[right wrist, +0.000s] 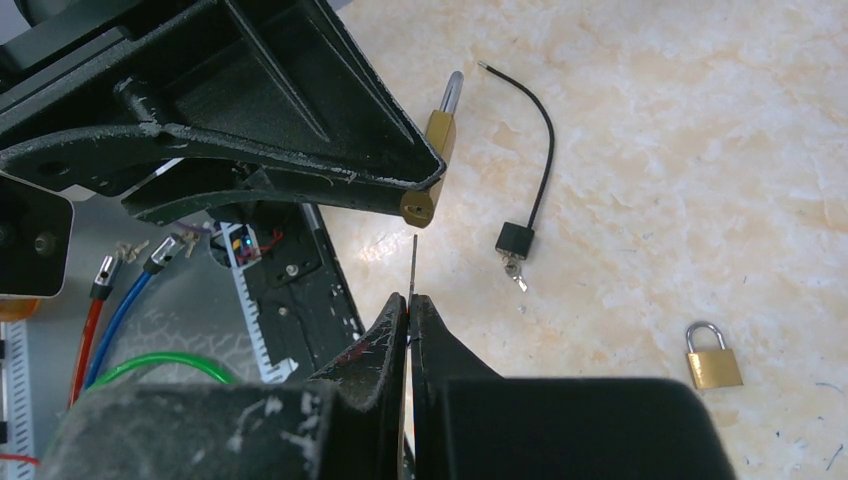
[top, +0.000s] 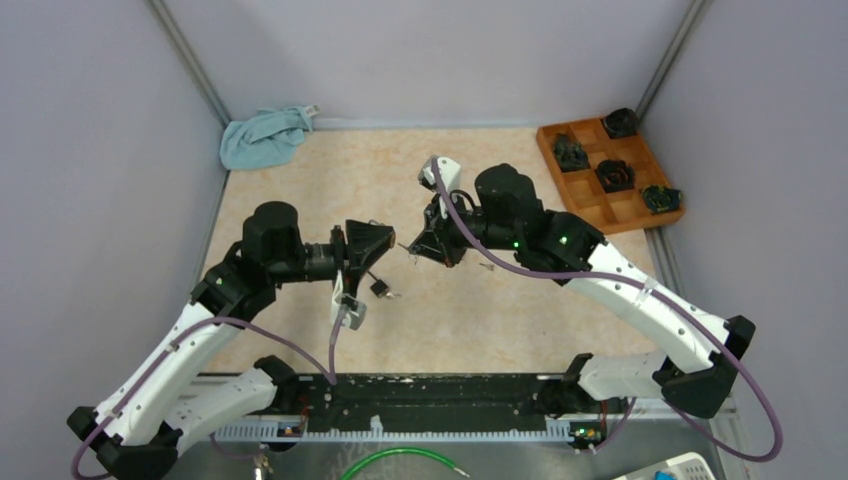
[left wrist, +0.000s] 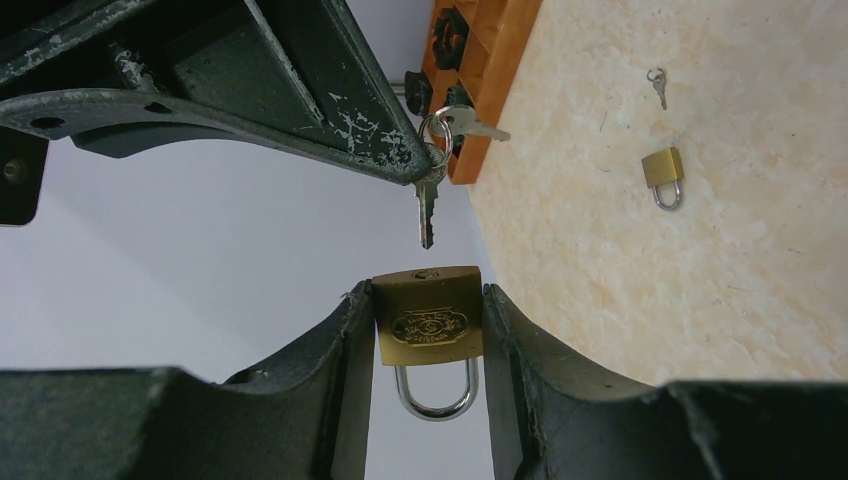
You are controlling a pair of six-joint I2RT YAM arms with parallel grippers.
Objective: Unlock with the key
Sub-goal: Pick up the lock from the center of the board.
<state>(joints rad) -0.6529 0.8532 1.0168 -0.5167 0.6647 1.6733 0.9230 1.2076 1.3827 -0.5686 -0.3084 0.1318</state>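
Two scuffed black fingers (left wrist: 330,390) pinch a rectangular brass padlock (left wrist: 428,318).

My right gripper (right wrist: 410,305) pinches the key (right wrist: 411,262) at lower centre, tip just below the brass padlock (right wrist: 432,165) in the left gripper (right wrist: 425,185); black cable lock (right wrist: 515,238) mid-frame, small padlock (right wrist: 712,357) lower right.

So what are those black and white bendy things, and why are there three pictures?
They are two robot arms. One picture looks down from above; the other two come from little cameras on each wrist. The left gripper squeezes a brass padlock. The right gripper pinches a key, pointing it at the lock's keyhole, not in yet. On the table lie another small brass padlock, a black cable lock, a blue cloth and a wooden tray.
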